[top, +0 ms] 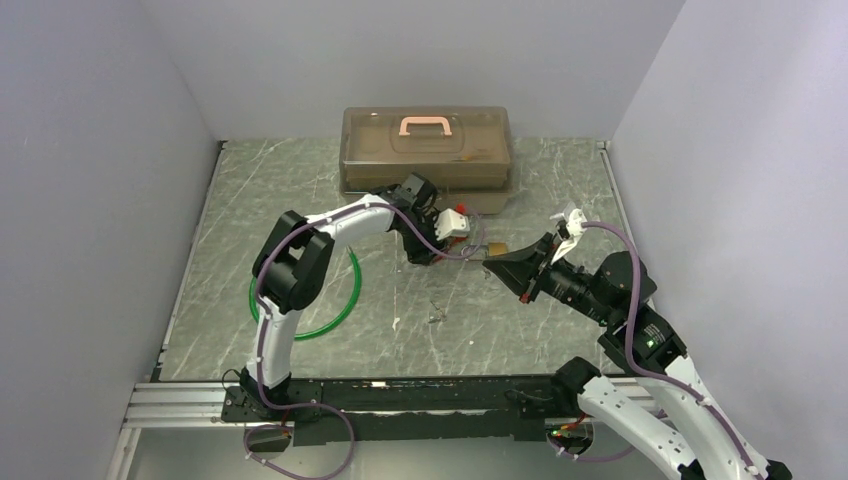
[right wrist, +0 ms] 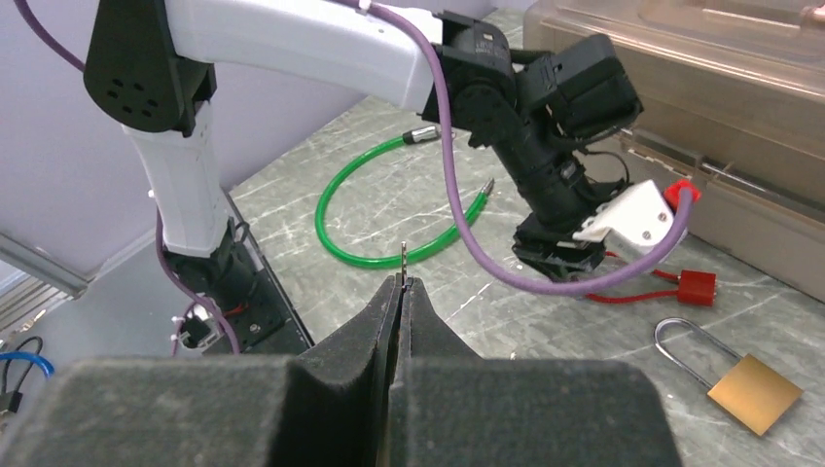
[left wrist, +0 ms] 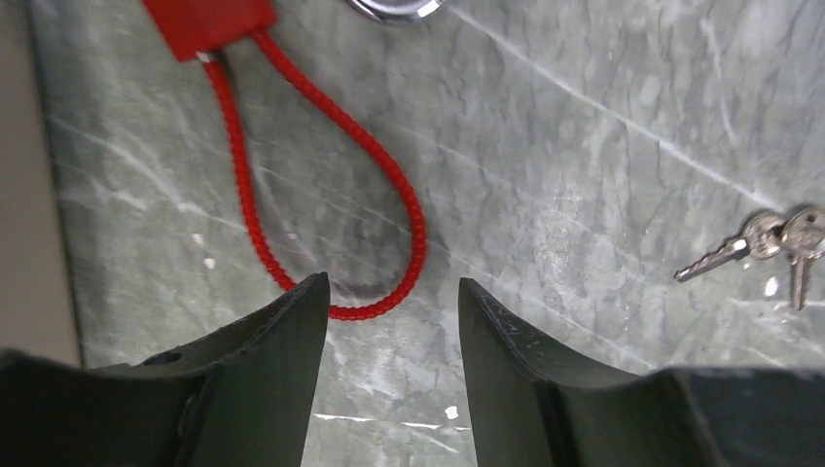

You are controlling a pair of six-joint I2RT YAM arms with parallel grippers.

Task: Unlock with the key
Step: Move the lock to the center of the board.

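My right gripper [right wrist: 401, 282] is shut on a thin silver-grey key [right wrist: 403, 259], seen edge-on, its blade sticking out past the fingertips. In the top view this gripper [top: 492, 264] sits just near of the small brass padlock [top: 496, 247]. The padlock [right wrist: 754, 391] lies flat on the table, its shackle closed. My left gripper [left wrist: 393, 292] is open and empty, pointing down over the loop of red wire [left wrist: 389, 185] that runs to a red square tag [left wrist: 209, 24]. It hovers left of the padlock in the top view [top: 425, 255]. Two more small keys [left wrist: 769, 238] lie on the table.
A translucent brown toolbox [top: 427, 150] with a pink handle stands at the back. A green cable [top: 340, 300] loops on the table by the left arm. The loose keys [top: 436, 313] lie in the middle of the marble table [top: 560, 330]. Walls stand on both sides.
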